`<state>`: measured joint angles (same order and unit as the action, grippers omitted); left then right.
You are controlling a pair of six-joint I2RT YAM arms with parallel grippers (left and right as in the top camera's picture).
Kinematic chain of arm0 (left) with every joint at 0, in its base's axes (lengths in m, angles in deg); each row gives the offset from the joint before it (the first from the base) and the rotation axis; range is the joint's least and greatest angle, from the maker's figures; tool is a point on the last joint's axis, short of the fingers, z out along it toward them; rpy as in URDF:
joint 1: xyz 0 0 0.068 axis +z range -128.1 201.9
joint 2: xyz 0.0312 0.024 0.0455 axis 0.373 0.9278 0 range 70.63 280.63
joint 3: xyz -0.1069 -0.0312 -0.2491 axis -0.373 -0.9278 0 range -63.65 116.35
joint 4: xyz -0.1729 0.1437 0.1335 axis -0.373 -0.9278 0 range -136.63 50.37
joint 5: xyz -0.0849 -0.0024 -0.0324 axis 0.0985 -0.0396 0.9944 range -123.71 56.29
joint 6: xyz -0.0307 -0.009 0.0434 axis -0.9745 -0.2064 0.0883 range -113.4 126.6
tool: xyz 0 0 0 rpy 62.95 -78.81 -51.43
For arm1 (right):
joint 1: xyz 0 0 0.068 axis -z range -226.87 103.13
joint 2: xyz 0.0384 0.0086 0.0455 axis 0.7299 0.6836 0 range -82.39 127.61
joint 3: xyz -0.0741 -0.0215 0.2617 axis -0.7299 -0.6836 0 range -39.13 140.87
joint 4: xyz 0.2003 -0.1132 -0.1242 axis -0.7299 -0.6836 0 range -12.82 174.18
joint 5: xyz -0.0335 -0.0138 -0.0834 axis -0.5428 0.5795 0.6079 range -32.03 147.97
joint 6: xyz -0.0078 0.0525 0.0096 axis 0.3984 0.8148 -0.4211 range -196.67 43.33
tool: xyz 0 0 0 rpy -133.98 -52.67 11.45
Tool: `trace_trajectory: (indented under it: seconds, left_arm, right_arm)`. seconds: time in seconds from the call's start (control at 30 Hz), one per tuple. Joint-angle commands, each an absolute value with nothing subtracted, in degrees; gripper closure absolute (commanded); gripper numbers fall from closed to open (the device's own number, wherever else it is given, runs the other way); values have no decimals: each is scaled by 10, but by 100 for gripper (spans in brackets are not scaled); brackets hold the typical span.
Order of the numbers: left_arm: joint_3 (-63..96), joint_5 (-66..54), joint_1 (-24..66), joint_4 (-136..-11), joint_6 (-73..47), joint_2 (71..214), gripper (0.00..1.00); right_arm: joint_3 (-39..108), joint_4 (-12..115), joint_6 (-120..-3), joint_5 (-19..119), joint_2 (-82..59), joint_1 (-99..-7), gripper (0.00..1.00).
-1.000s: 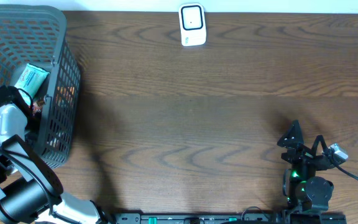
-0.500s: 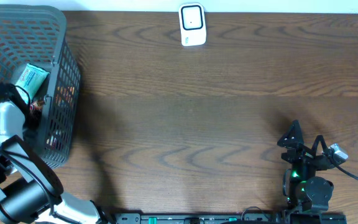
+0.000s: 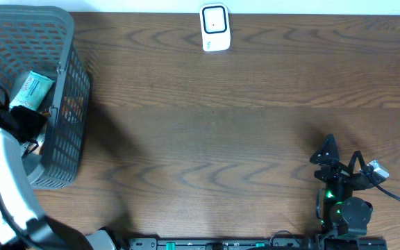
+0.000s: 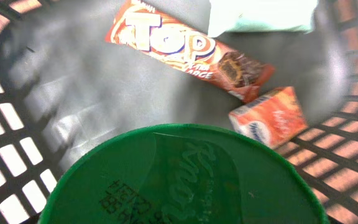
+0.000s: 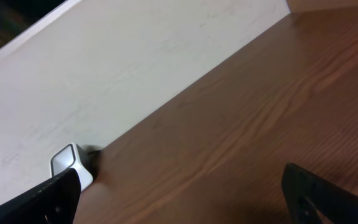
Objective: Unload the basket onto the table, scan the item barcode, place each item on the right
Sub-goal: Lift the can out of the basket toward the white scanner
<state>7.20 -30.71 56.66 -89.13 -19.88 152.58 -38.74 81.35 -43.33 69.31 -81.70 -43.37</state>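
One green-lidded tub (image 4: 179, 180) is held up in the left pincer (image 3: 26, 123).

Basket (image 3: 71, 104) sits far left (snack bar (image 4: 185, 53) inside); scanner (image 3: 214, 28) lies centre back.

The green lid (image 4: 179, 180) fills the left wrist view from six o'clock and runs off the lower edge; the print on it is blurred. At one o'clock a pale packet (image 4: 260, 15) is cut by the top edge. From overhead, the left gripper's black fingers show over the basket (image 3: 71, 76), itself cut off at nine o'clock. The right gripper (image 5: 180, 177) shows only finger stubs at the lower corners.
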Motion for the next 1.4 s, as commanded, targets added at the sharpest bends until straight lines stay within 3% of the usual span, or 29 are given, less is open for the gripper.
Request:
trace_trajectory:
  seconds: [0.0, 1.0, 1.17, 1.37]
  left_arm:
    - [86, -314, 566, -897, -187, 1484, 34]
    - [86, -134, 565, -898, -133, 1239, 34]
    - [86, -38, 563, -864, -134, 1229, 34]
    - [86, 3, 485, -851, -136, 1240, 34]
  right_arm:
    - [-388, 811, -431, 694, -820, -439, 1]
    - [-388, 811, -431, 694, -820, -439, 1]
    - [-388, 811, -431, 694, -820, -439, 1]
    - [-388, 811, -431, 694, -820, -439, 1]
